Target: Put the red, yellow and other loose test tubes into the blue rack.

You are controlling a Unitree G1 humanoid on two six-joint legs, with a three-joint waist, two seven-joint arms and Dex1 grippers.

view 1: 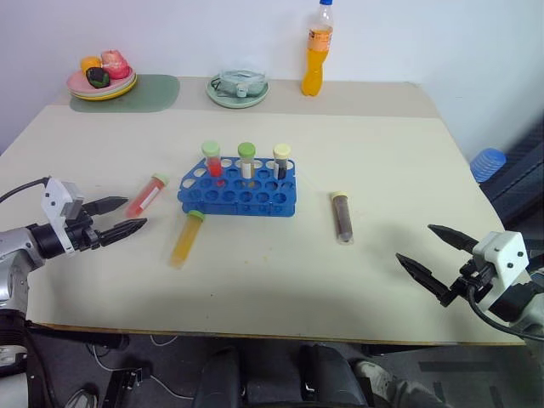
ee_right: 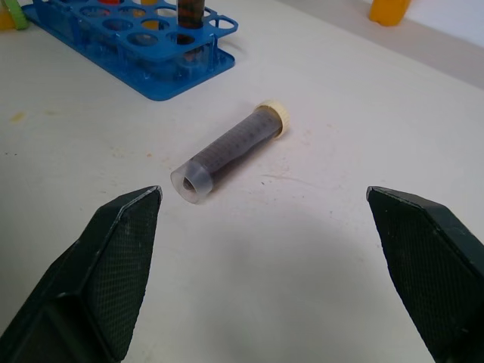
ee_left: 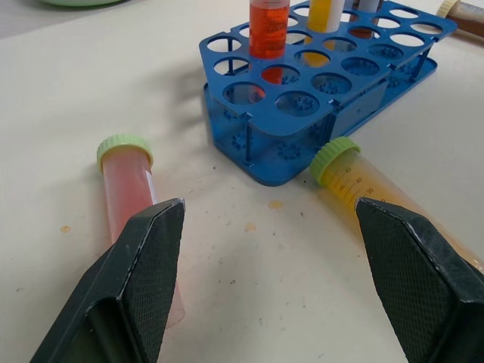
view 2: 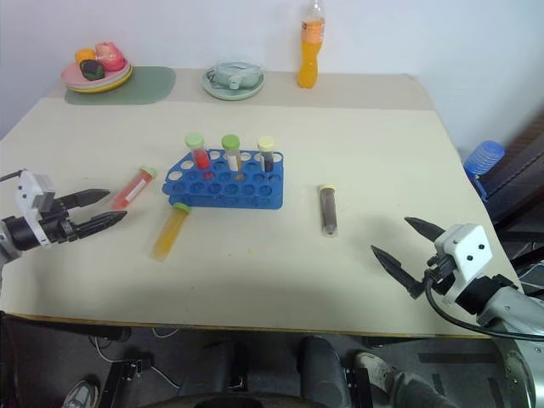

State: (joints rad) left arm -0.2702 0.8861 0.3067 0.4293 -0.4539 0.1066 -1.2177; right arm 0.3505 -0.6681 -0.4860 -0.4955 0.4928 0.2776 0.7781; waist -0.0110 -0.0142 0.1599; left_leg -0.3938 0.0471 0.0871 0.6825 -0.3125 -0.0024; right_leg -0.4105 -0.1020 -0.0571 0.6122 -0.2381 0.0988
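The beige surface (view 1: 357, 280) carries several things along its far edge, against a pale wall. At the far left corner a green mat (view 1: 149, 92) lies flat, and on its left end sits a stack of plates (view 1: 102, 87), pink over yellow, holding fruit (view 1: 104, 66): 1 orange piece, 1 pink and 1 dark. Near the middle of the far edge stands a pale green dish (view 1: 238, 92) with a crumpled whitish item inside it. Just to its right stands an upright bottle of orange drink (view 1: 317, 53) with a blue cap. Beyond the surface's right edge, lower down, is a blue ribbed object (view 1: 488, 162).
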